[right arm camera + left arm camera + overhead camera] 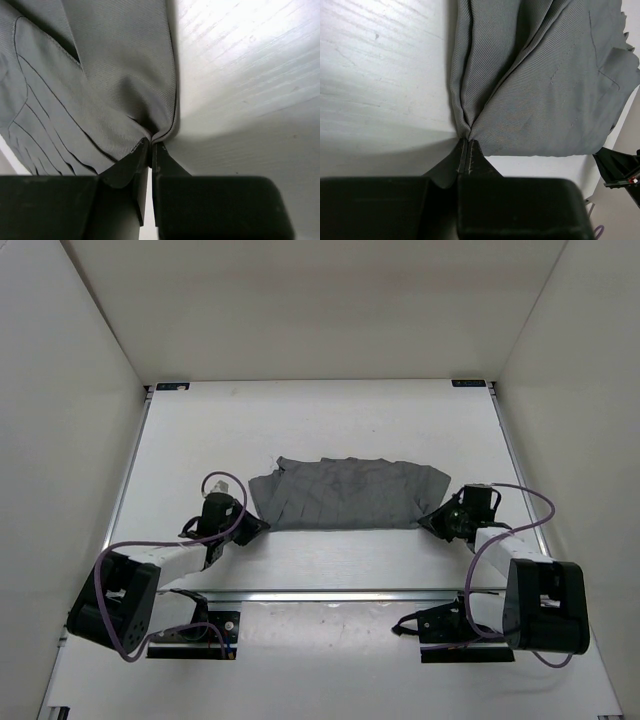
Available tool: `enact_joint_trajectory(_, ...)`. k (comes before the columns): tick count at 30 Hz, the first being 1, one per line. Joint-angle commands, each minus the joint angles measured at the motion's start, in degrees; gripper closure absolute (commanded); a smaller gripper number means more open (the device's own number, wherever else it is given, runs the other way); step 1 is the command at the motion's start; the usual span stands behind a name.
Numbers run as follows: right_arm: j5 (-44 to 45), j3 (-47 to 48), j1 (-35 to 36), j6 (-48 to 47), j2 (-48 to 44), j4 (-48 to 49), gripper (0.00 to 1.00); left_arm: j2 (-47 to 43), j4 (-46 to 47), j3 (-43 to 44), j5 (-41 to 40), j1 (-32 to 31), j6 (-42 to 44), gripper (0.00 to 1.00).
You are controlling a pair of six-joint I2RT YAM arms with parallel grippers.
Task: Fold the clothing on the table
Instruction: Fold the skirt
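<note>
White enclosure walls (80,390) are seen around a flat white matte tabletop (330,420) in the top view, with a thin metal rail (330,594) along its near edge. A dark grey pleated fabric skirt (345,492) is spread flat near the middle, between the two arms, over which purple cables (520,502) are looped. The left gripper (262,528) is set at the skirt's near left corner, the right gripper (428,522) at its near right corner. In the left wrist view, the black fingers (475,160) are pinched together on a bunched skirt corner, with white tabletop seen to the left. In the right wrist view, the fingers (162,160) are likewise clamped on gathered fabric, with tabletop seen to the right.
</note>
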Motion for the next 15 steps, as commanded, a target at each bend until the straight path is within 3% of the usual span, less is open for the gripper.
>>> enact_joint_trajectory(1,1.27,0.81,-1.7,-0.47,-0.5,-1.66,1.0,0.54,3.18,-0.24,-0.38,-0.61,0.61,1.0)
enact_joint_trajectory(9,3.81,18.21,3.21,-15.2,0.02,-12.03,1.0,1.15,4.15,0.03,-1.44,-1.49,1.4,1.0)
enact_joint_trajectory(15,5.23,38.77,18.66,-23.58,7.65,-19.33,1.0,1.59,6.0,-0.85,-1.62,-1.49,1.32,1.0)
